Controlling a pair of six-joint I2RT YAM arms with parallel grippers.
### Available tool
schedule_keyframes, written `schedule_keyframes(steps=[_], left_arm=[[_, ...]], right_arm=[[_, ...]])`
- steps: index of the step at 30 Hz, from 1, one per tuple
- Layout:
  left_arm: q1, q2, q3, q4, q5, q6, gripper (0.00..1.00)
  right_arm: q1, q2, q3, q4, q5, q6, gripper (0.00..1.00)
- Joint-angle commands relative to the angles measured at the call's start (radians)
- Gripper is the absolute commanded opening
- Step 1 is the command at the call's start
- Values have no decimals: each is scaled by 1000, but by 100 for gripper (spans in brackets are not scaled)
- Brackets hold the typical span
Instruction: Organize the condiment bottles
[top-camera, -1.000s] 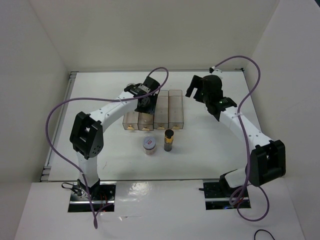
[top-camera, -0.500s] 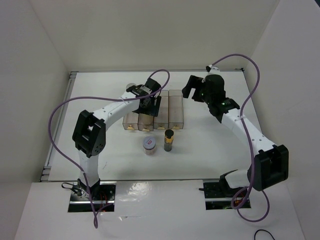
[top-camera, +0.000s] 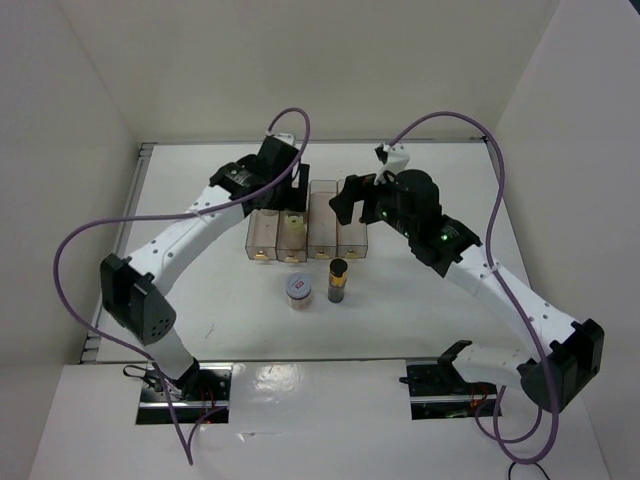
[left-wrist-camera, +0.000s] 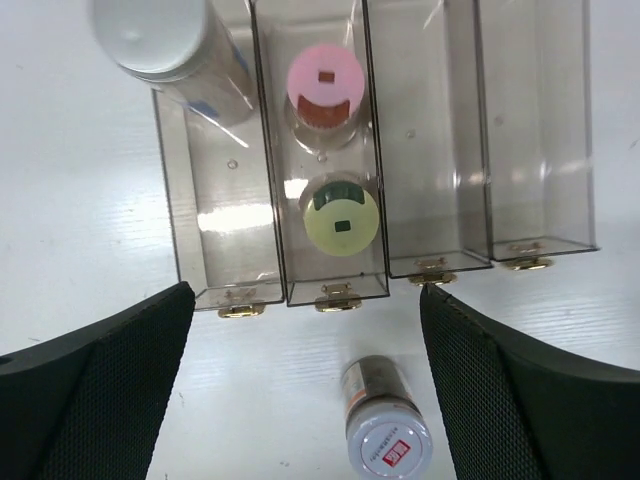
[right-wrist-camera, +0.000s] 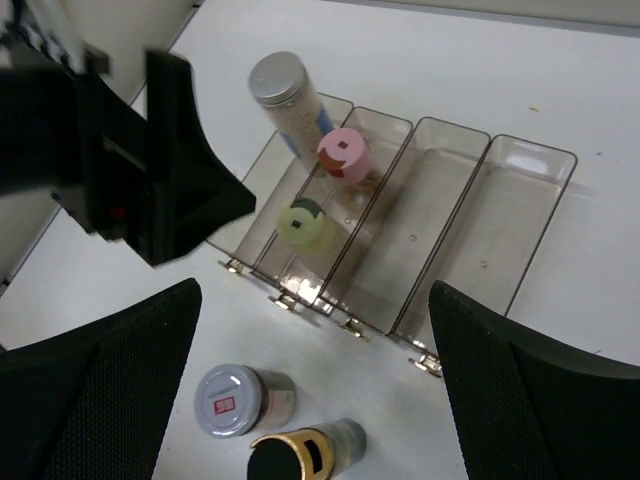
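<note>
Three bottles are already in the rack (left-wrist-camera: 530, 150). The tall white bottle (left-wrist-camera: 165, 40) stands at the far end of the first compartment from the left, and the pink-capped bottle (left-wrist-camera: 325, 80) and the yellow-capped bottle (left-wrist-camera: 342, 222) stand one behind the other in the second. The third and fourth compartments hold nothing.

The grey-lidded jar (right-wrist-camera: 235, 400) and the dark bottle (right-wrist-camera: 300, 455) wait on the bench (top-camera: 230, 310), just in front of the rack and just beside each other.

The left gripper (left-wrist-camera: 305, 300) hangs over the rack with its jaws wide and nothing between them. The right gripper (right-wrist-camera: 315, 290) is also wide open and empty, above the right part of the rack.

The step in hand, I judge, is to fetch one of the two bottles on the bench. The dark bottle stands before the third compartment and looks easier for the right arm.

- Come down straight from above and turn the wrist so that no finger goes into the narrow gap beside the jar.
- Close below the cap, because the bottle is slim and can tip.
- Lift it clear of the rack wall and place it at the far end, so that room remains in front.
</note>
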Motion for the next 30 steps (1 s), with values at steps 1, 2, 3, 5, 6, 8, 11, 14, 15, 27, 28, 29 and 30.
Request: schedule_keyframes(steps=[1,2,3,5,6,8,11,14,15,27,28,29,30], left_arm=[[11,-100,27,-2,-59,-31,99],[34,-111,5,7,-50,-31,99],[43,-135,-6,8,-39,-31,99],[58,-177,-57,37,5,-31,99],[71,-189,-77,46,19,-42,99],[81,-224,-113,66,43,-42,99],[101,-255,-169,66,53,-51,99],[114,-266,-202,75,53,-51,99],[123,-278,-203,75,62,-51,99],[150,-320,-335,129,102,-60,99],[150,-320,-345,129,102,-60,99],[160,-320,-345,138,102,-60,99],[160,-320,-345,138,102,-60,99]], right_arm=[[42,-65,-49,-35,8,3,99],[51,-89,-60,-35,8,3,99],[77,-102,-72,-35,8,3,99],[105,-122,-105,-49,8,27,99],[116,-134,-114,-58,27,46,99],[116,-134,-123,-116,37,86,99],[126,-123,-145,-147,37,109,99],[146,-123,-178,-147,37,135,97],[157,-123,-178,-156,37,147,96],[226,16,-165,-195,112,178,94],[235,32,-165,-205,112,178,94],[246,32,-154,-219,129,187,92],[246,45,-154,-219,152,187,92]])
